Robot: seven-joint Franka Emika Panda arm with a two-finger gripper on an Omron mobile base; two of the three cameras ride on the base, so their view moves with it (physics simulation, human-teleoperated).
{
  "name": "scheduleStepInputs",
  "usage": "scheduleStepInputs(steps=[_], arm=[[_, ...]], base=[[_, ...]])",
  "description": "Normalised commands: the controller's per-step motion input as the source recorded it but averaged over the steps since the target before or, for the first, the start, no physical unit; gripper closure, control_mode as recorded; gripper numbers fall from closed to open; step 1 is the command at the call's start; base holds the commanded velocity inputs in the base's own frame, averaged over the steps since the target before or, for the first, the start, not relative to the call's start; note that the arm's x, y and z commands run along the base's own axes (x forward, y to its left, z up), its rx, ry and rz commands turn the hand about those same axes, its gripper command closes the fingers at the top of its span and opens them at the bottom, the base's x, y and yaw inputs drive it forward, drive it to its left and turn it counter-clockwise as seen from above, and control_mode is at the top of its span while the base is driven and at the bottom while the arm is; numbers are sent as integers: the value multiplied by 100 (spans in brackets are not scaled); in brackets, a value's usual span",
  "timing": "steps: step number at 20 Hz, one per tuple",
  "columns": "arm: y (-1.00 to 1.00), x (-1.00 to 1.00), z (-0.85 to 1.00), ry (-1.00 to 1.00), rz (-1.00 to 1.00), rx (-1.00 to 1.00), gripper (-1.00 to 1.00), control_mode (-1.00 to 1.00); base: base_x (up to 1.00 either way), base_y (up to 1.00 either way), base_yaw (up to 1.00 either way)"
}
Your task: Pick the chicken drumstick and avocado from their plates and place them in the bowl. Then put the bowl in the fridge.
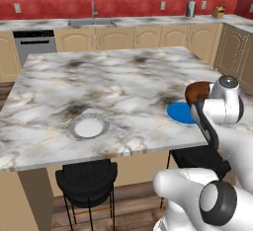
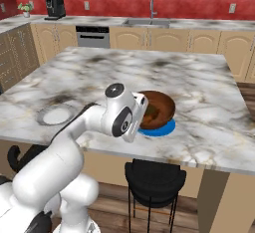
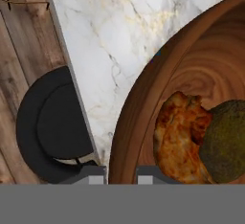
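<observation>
Drumstick (image 3: pixel 179 139) and avocado (image 3: pixel 228 139) both lying in bowl (image 3: pixel 158 89), touching each other. Bowl sits on blue plate (image 2: pixel 160 129) near counter (image 1: pixel 123 82) edge. Fingers (image 3: pixel 120 174) pinching bowl rim, one each side of wall, likely for lift toward fridge. White plate (image 1: pixel 88 126) left empty. Stool (image 3: pixel 52 127) below.

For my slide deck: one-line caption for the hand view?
Chicken drumstick and avocado lie together in the wooden bowl, end effector shut on its rim.
</observation>
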Motion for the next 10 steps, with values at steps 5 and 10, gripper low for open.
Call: scheduleStepInputs(steps=[5,10], arm=[[56,-13,15,0,0,0,100,-100],[56,-16,12,0,5,0,100,-100]], base=[[0,0,0],[0,0,0]])
